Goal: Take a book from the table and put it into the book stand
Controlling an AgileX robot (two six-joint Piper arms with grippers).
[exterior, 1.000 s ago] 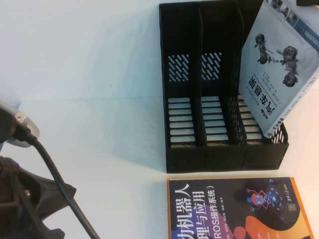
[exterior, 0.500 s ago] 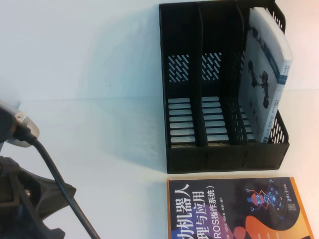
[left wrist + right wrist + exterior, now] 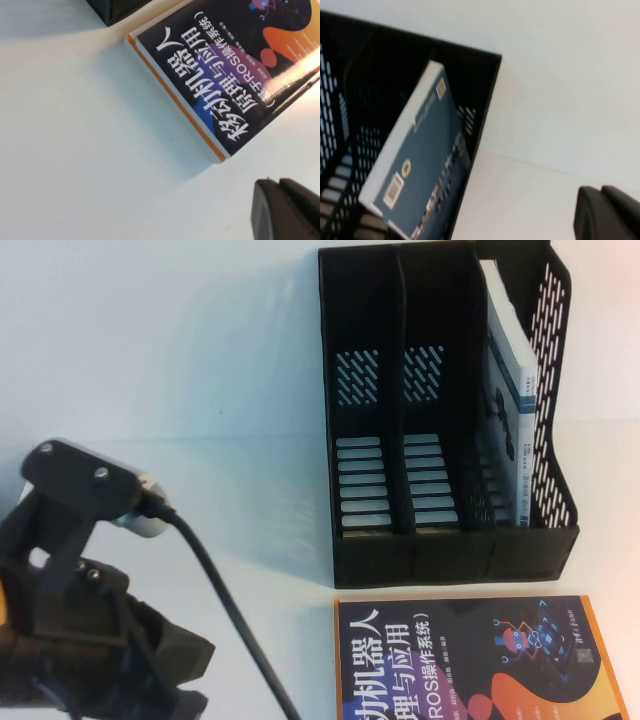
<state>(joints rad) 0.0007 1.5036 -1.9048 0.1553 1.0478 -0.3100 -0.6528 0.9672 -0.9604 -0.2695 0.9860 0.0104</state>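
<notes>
book stand (image 3: 440, 420) at table's (image 3: 180, 370) far right; book (image 3: 508, 430) upright in its rightmost compartment. second book (image 3: 480, 660) flat in front of stand. left arm (image 3: 80, 620) near-left corner.

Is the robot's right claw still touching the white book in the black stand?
Apart. In the right wrist view the right gripper, shut, sits over bare table, with open space between it and the book standing in the stand. The left gripper is elsewhere.

Plain white wall (image 3: 150, 320) behind, meeting the white surface along a faint horizontal seam. Even, bright light, slightly bluish. Soft grey shadows on the white beside the dark objects. No windows, floor or other furniture in view. Wrist views: same white.
</notes>
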